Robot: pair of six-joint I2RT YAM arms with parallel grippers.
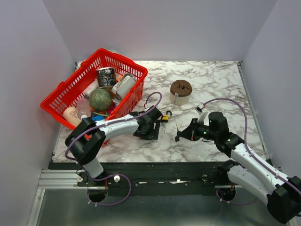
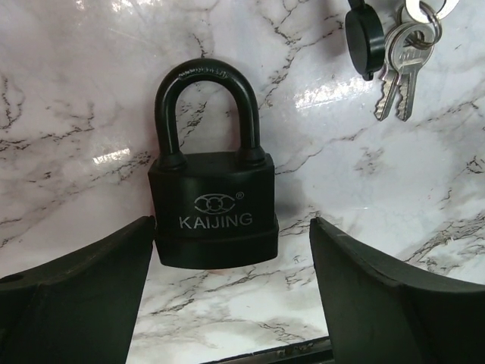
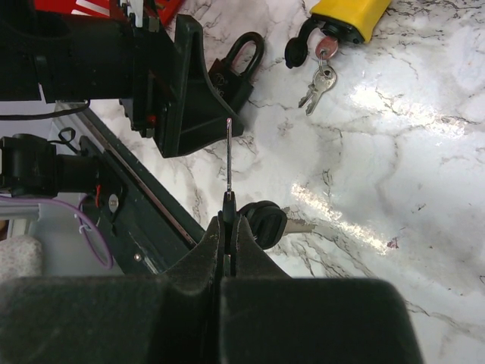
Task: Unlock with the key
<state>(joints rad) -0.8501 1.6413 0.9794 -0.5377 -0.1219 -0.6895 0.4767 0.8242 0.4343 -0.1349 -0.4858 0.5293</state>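
Silvery steel is what we must mind: the key [image 3: 229, 152] is pinched by its black head in the right end effector [image 3: 226, 221], which is clenched on it, with the blade standing up at roughly a right angle to the fingers over the marble tabletop [image 3: 394, 174]. A second black-headed key hangs just beside the fingers (it may swing and snag). The left end effector [image 2: 231, 227] is released. Its fingers spread either side of the black padlock [image 2: 214, 205], which lies flat with its shackle pointing away from the wrist. We see a gap on one side and cannot tell whether the other finger touches.

We judge the step in hand to be bringing the blade to that lock's keyway, which we take to be in the base; no view shows it. To do it well, we would have the left fingers steady the body, then line the blade with the lock's long axis and push slowly, so the lock does not skid.

Room is tight: seen from the right wrist, the left end effector sits between blade tip and lock. The yellow padlock [image 3: 348, 14], with its own keys [image 3: 318, 83], lies just beyond. The red basket [image 1: 66, 92] stands behind the left arm. Open marble lies toward the brown roll [image 1: 181, 92].
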